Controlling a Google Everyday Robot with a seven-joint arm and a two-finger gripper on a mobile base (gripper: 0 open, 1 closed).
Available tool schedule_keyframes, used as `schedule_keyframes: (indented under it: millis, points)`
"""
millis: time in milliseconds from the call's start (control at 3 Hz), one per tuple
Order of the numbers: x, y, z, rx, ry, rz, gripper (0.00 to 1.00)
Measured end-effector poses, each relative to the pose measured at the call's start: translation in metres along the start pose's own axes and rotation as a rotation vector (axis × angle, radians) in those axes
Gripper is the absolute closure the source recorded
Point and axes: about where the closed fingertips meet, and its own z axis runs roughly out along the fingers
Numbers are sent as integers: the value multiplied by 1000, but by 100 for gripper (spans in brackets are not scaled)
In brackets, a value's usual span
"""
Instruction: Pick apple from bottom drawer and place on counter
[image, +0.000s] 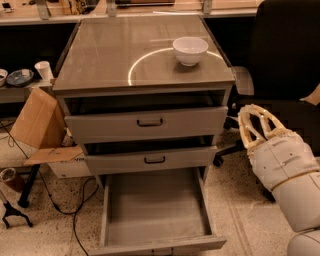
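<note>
The bottom drawer (155, 210) is pulled open at the foot of the cabinet and its grey floor is bare. The apple does not show in this view. My gripper (260, 125) is to the right of the cabinet at about the height of the upper drawer front, pointing up, with my white arm (287, 175) below it. It stands below the counter (110, 55), which is glossy and carries a curved ring of reflected light.
A white bowl (190, 50) stands on the counter's right front part. The top two drawers are slightly ajar. A black office chair (290, 60) is right behind my gripper. A cardboard box (37, 120) and cables (75, 210) lie to the cabinet's left.
</note>
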Motion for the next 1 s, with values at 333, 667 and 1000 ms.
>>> schedule_keyframes:
  millis: [333,667,1000]
  points:
    - [0,0,0,0,0,0,58]
    - [0,0,0,0,0,0,34]
    - [0,0,0,0,0,0,11]
